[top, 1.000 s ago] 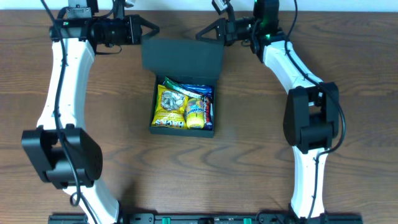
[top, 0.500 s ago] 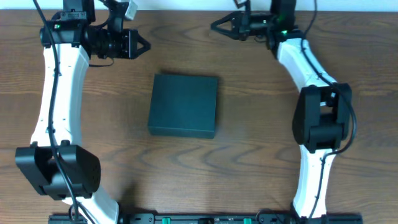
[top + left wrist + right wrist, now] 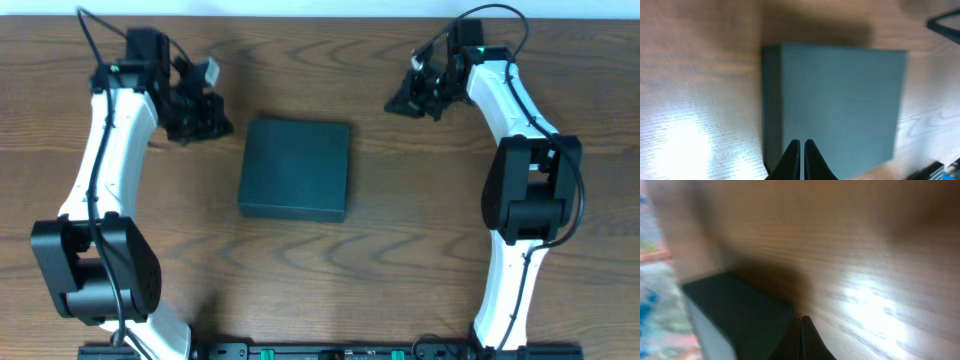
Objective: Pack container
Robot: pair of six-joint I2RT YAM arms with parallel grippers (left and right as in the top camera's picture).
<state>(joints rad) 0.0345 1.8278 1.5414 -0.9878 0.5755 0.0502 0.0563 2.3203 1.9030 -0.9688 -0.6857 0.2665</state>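
Now, from the left: the left gripper (image 3: 212, 122) hangs just off the box's far-left corner, its fingers pressed together with only a sliver between them and nothing pinched. In its wrist view the tips point across the flat lid, so the box lies straight ahead of this gripper and a little below it.

The box (image 3: 295, 168) sits on the table (image 3: 400, 260) between the two arms with its flap lid down and flat. What it holds cannot be seen. It is close to square, so it has no real long axis, and its edges run roughly in line with the table's.

Right of the box, the right gripper (image 3: 400, 103) hovers beyond the far-right corner, somewhat farther off than the left one. Its wrist view is blurred, but the fingers look closed on nothing, with a dark corner of the box low on their left.

Judging by the shut lid, the packing looks finished. If the flap needs a last press, the left arm has the shorter reach.
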